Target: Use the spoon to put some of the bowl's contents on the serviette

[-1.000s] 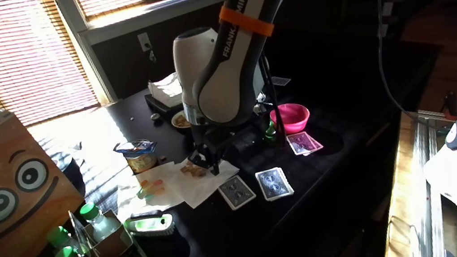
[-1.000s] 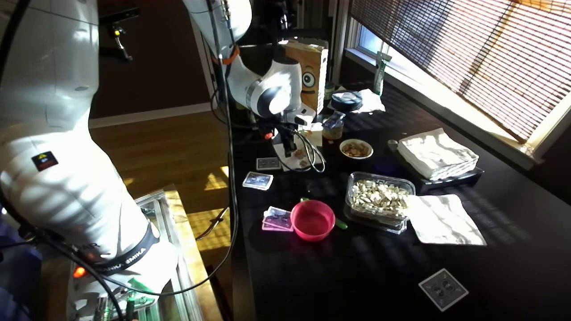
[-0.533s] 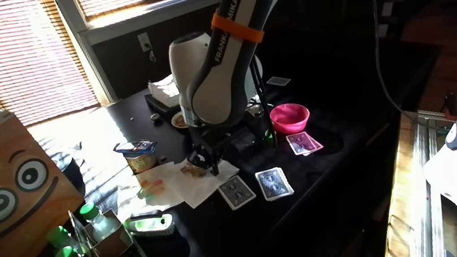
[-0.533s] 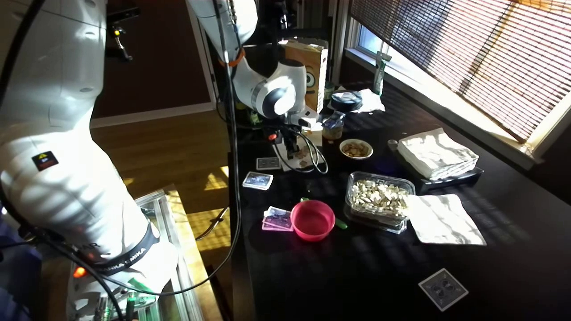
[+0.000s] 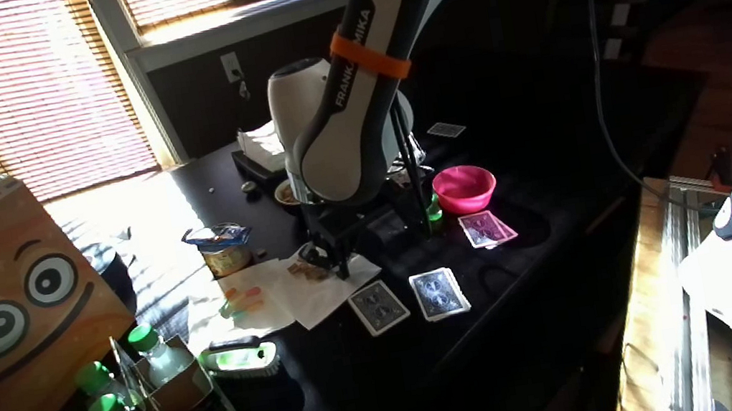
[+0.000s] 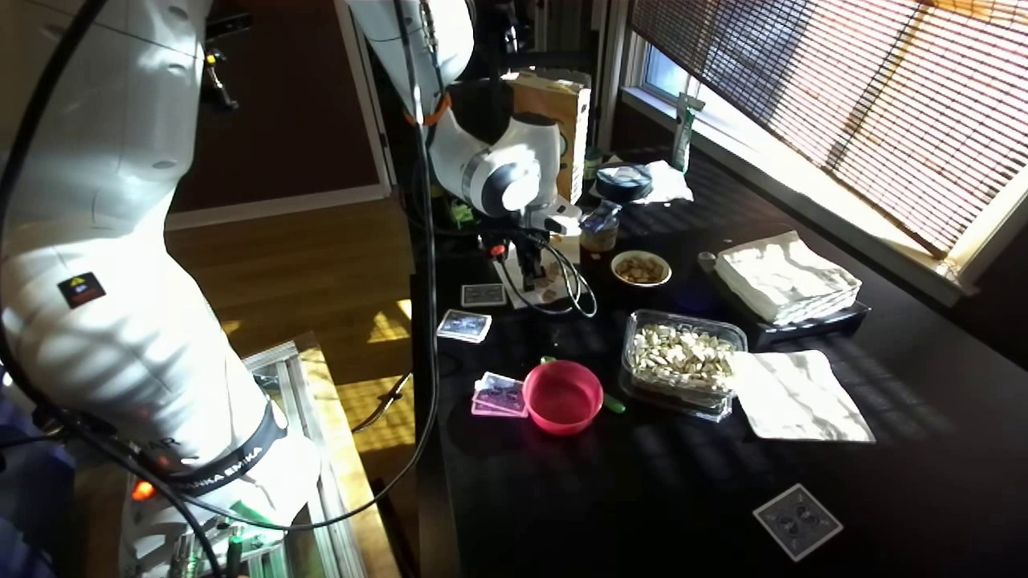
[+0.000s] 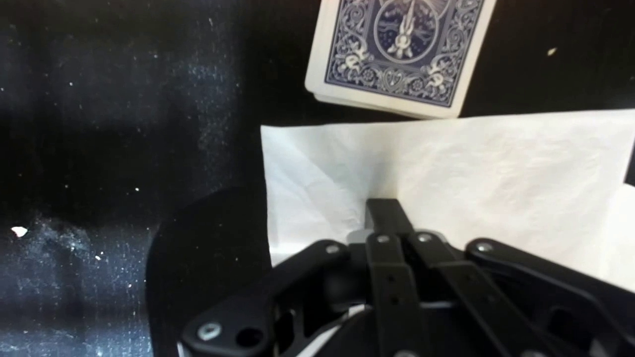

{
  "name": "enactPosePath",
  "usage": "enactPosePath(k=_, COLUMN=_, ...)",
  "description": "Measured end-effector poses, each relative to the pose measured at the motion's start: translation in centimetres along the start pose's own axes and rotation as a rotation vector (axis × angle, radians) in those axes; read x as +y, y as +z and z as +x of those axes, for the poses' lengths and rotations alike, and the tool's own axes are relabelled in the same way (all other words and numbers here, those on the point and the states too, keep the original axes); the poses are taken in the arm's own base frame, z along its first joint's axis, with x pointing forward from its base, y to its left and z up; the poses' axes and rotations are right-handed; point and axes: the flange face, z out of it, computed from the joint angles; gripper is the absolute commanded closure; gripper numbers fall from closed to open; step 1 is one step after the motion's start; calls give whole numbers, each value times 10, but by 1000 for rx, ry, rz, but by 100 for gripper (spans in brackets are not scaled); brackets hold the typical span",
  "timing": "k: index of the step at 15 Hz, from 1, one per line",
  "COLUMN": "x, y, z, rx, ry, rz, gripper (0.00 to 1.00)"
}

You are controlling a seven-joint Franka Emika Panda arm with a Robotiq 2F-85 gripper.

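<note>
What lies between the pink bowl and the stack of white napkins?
A clear dish holding pale pieces lies between the pink bowl and the stack of white napkins; this shows in an exterior view.

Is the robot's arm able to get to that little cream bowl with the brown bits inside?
Probably yes. The claw is over the serviette, the bowl looks fairly close by, and in an exterior view nothing covers its open top. The jar stands to one side, not over it.
</note>
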Motion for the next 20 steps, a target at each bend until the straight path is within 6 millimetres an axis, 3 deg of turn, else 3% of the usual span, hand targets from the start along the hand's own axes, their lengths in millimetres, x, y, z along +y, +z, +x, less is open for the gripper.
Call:
enactPosePath(k=8, x=22, y=-1, z=17, rx=-12, ry=72, rz=-39, gripper=100)
enactPosePath(k=20, x=45, y=-1, z=21, rx=-76, ry=177, rz=-92, gripper=100)
